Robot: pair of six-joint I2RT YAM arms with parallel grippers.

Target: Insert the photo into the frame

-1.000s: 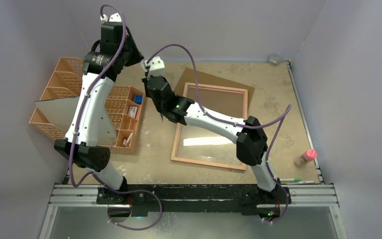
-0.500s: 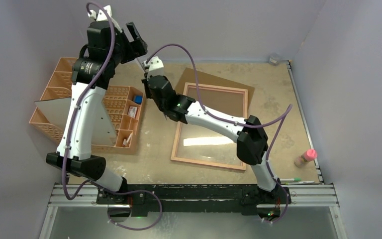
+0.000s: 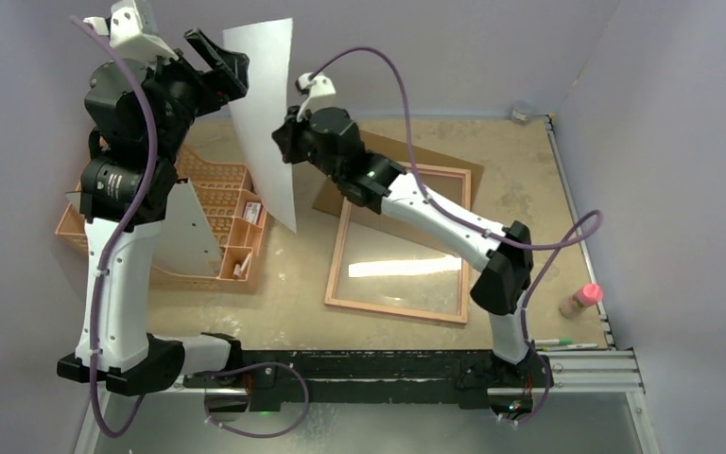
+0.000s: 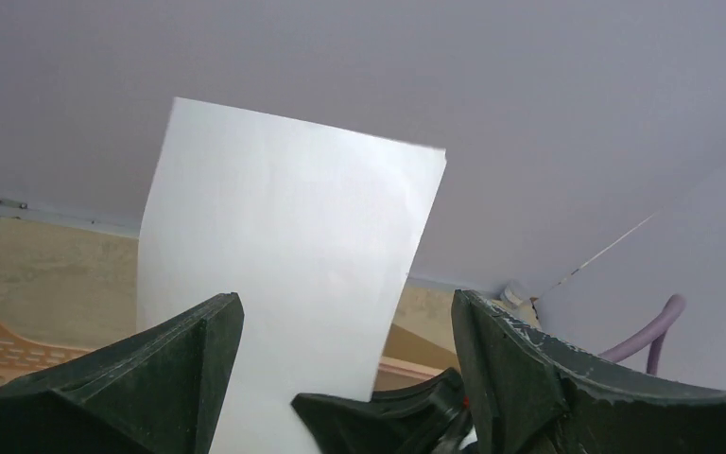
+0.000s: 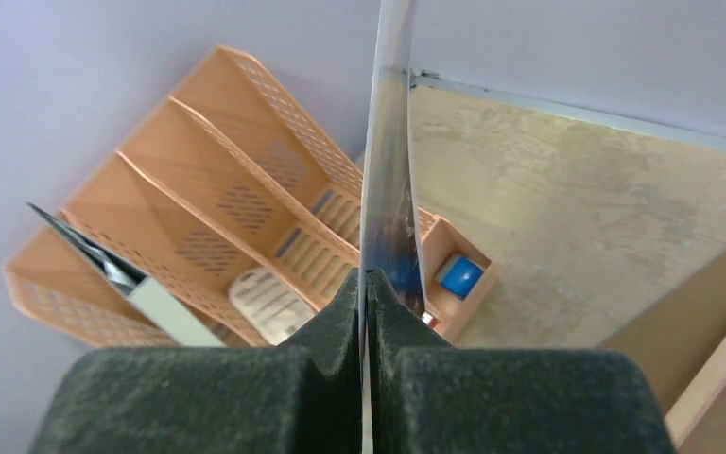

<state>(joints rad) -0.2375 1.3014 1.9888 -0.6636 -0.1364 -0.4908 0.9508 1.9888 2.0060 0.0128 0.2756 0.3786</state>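
Observation:
The photo (image 3: 265,113) stands upright in the air at the back left, its plain white reverse toward the top camera. My right gripper (image 3: 284,142) is shut on its right edge. In the right wrist view the sheet (image 5: 385,170) runs edge-on out of the closed pads of that gripper (image 5: 367,279). My left gripper (image 3: 222,61) hangs open just left of the photo, apart from it. The left wrist view shows the white sheet (image 4: 293,265) beyond the spread fingers of the left gripper (image 4: 345,301). The frame (image 3: 337,255) lies flat on the table, pane up.
A brown backing board (image 3: 475,180) lies under the frame's far end. An orange desk organiser (image 3: 217,218) holding a greyish-white sheet (image 3: 184,232) stands at the left. A pink-capped bottle (image 3: 581,300) and pens (image 3: 562,342) sit at the right edge.
The left gripper went from shut to open and its arm swung up and to the left. The right wrist rose and turned, so the photo's white face now shows.

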